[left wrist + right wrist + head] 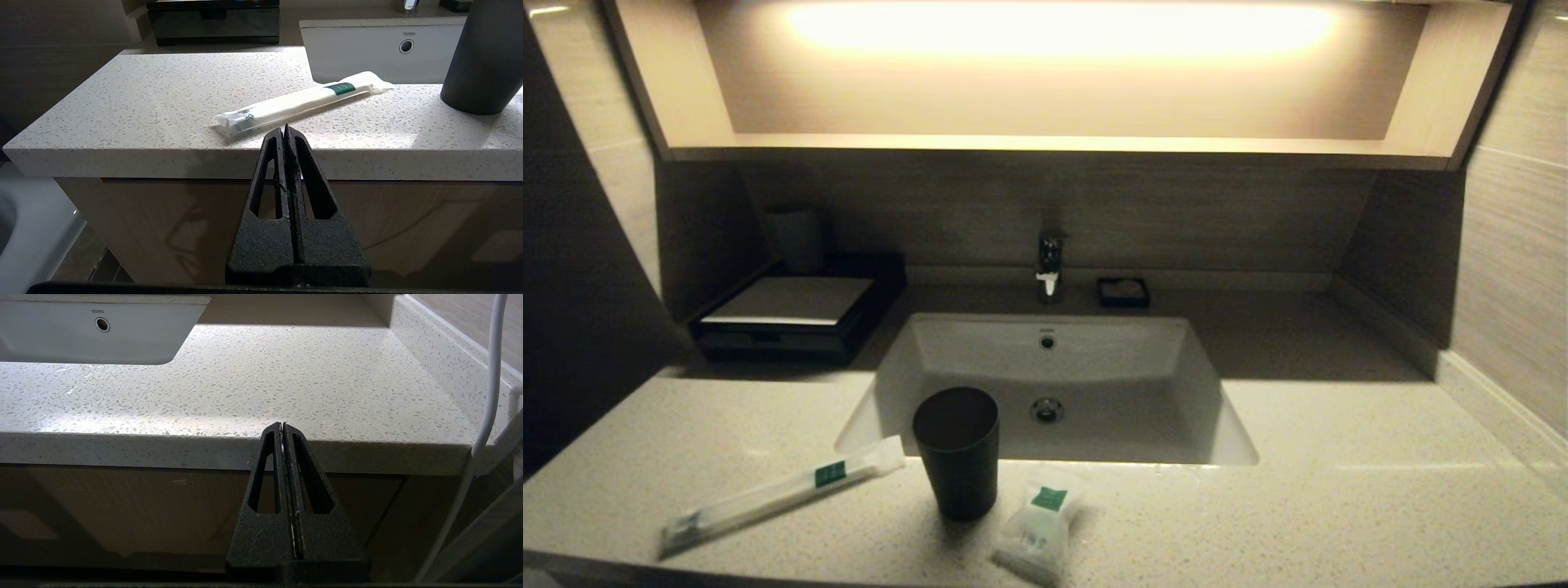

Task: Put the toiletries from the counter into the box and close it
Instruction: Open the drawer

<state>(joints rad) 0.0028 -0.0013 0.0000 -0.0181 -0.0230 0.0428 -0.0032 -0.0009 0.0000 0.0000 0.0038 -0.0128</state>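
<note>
Your left gripper (285,130), jaws pressed together and empty, sits above the counter (163,102) edge with the stick packet (302,104) just ahead, long axis slanting across them; the right gripper (283,426), likewise closed, is farther.

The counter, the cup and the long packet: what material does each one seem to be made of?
The counter looks like polished stone or a stone composite: pale, with fine dark and light specks and a soft shine. The cup seems to be matte dark plastic, perhaps coated metal; it shows no gloss. The long packet looks like thin clear plastic film with crimped ends, a green label, and white contents.
</note>
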